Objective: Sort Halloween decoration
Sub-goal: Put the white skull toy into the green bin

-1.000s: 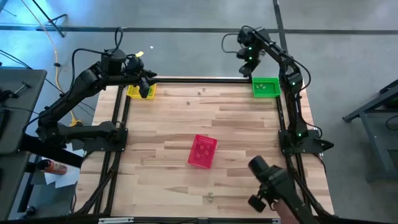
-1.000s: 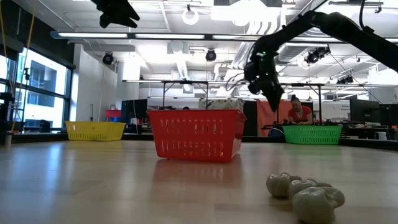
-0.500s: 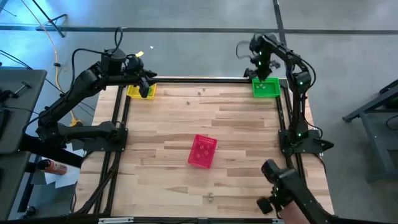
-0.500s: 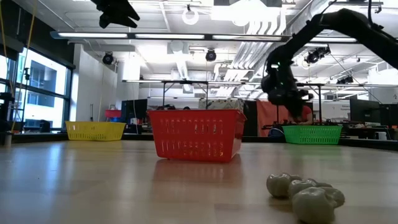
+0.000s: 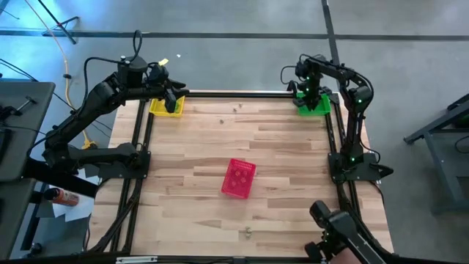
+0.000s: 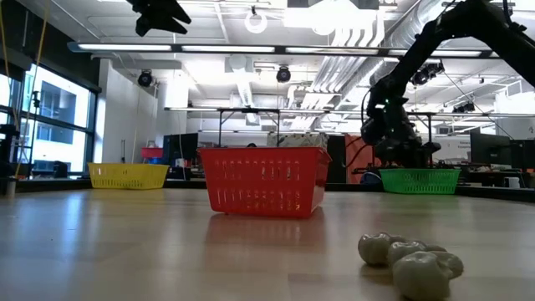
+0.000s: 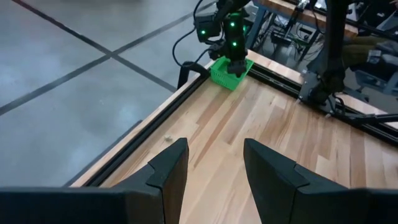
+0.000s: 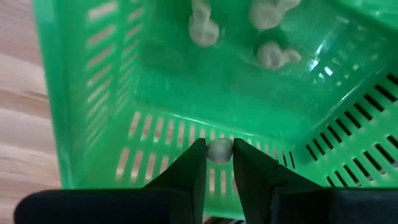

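1. Low view gives you the nearest thing first: a pale trinket cluster (image 6: 411, 261) on the table (image 6: 125, 251), lying on the near side of the red basket (image 6: 262, 181).
2. Beyond the red basket, your left gripper (image 5: 174, 99) hangs over the yellow basket (image 5: 163, 108) with its fingers apart and nothing between them.
3. Across from the red basket at the far right corner, your right gripper (image 8: 217, 163) pinches a small pale trinket (image 8: 219, 150) above the green basket (image 8: 74, 93), where three more trinkets (image 8: 270, 55) lie.
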Action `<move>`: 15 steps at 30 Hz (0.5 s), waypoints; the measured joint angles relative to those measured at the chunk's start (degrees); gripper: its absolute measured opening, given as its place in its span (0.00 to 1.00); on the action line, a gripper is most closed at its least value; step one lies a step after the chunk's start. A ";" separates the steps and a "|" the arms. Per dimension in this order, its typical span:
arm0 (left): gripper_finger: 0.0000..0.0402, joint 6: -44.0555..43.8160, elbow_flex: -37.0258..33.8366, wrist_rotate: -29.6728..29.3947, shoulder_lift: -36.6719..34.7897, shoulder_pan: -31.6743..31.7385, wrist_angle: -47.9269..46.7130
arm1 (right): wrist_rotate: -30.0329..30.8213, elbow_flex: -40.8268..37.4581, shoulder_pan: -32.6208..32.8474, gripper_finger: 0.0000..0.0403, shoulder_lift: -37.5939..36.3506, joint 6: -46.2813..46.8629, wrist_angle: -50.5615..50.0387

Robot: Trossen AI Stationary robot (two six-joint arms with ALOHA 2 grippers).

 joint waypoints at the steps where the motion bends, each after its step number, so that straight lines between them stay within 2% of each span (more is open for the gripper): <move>1: 0.37 -0.21 0.00 0.00 0.00 0.00 0.00 | 0.00 0.28 0.00 0.18 0.00 -0.02 0.00; 5: 0.37 -1.37 0.00 0.00 0.00 0.00 0.00 | 0.02 2.63 -0.10 0.18 0.00 0.09 -0.07; 10: 0.37 -1.39 0.00 0.00 0.00 0.00 0.00 | -0.26 4.92 -0.20 0.18 -0.02 5.32 0.78; 15: 0.37 -1.39 0.00 0.00 0.00 0.00 -0.02 | -4.31 2.54 -0.20 0.18 -0.07 9.21 5.01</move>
